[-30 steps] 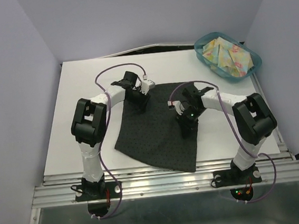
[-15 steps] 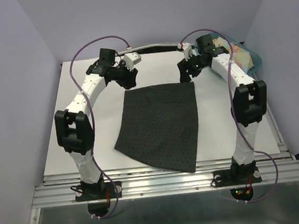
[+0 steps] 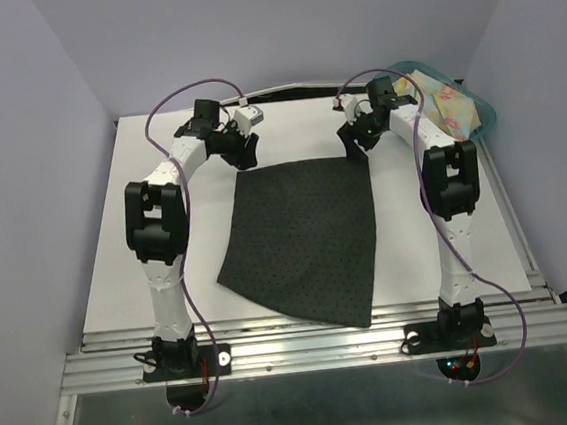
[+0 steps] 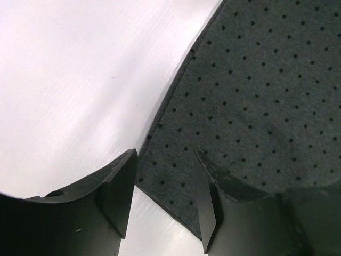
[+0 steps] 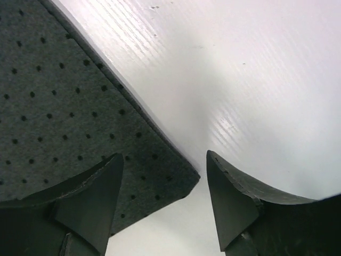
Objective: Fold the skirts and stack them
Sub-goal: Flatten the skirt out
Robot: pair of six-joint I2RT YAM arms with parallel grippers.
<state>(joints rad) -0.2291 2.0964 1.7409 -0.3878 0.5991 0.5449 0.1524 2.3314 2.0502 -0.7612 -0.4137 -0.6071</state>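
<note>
Straddling dark skirt [image 3: 306, 240] corners, claws [image 4: 165, 197] [image 5: 162, 178] agape

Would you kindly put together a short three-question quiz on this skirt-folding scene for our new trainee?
1. True or false: the dark skirt lies spread flat on the table.
2. Where is the floral skirt? A: in the teal bin; B: on top of the dark skirt; C: on the bare table.
3. Fill in: the left gripper and the right gripper each straddle a far corner of the dark skirt with fingers ___ (open or shut).
Key: 1 true; 2 A; 3 open.
</note>
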